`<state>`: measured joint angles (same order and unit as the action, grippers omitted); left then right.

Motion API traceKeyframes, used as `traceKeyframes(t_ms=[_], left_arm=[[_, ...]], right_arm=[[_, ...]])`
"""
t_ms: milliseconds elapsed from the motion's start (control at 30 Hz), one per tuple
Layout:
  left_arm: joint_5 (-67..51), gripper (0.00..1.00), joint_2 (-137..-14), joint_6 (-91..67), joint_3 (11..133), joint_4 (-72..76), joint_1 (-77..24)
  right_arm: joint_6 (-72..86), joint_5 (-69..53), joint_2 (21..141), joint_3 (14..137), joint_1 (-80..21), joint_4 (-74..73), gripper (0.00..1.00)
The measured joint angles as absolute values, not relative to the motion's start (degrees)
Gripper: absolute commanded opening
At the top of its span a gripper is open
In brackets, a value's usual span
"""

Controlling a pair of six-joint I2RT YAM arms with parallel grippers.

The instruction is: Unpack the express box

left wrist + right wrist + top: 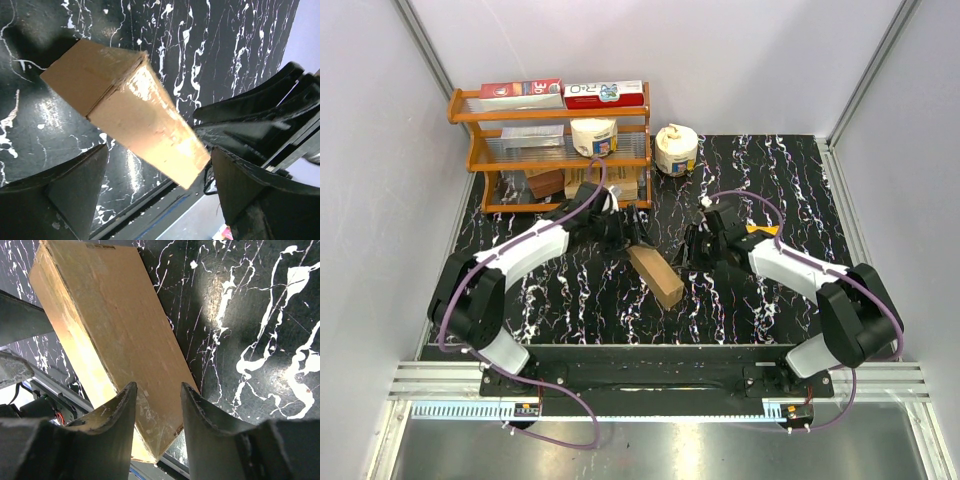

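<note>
The express box (655,276) is a plain brown oblong carton lying diagonally on the black marbled table (780,190), between the two arms. My left gripper (628,238) is open at the box's far end. In the left wrist view the box (125,102) lies ahead of the wide-open gripper (159,150), with nothing held. My right gripper (692,252) is just right of the box. In the right wrist view its jaws (158,386) stand partly open over the box's broad face (115,335), not gripping it. The right gripper also shows in the left wrist view (260,112).
A wooden shelf rack (552,150) stands at the back left with red-and-white cartons (565,93), a white roll (593,136) and small brown boxes (546,182). Another white roll (676,150) stands on the table behind the arms. White walls close in the sides.
</note>
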<state>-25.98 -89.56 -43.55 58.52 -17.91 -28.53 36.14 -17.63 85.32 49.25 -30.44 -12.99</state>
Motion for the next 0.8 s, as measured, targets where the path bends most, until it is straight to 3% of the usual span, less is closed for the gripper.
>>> traceKeyframes(t_ms=[600,667,800], left_arm=[[-10.6,0.89,-101.2,-44.8,75.8,-39.2,-36.4],[-8.0,0.84,-102.1,-43.2,75.9,-40.9,-37.5],[-4.9,0.66,-102.9,-40.9,76.1,-42.1,-39.0]], right_arm=[[37.0,-15.1,85.5,49.2,-35.6,-11.4,0.6],[37.9,-13.3,85.5,49.0,-35.7,-11.4,0.61],[39.8,-9.5,84.0,47.1,-35.7,-12.0,0.61]])
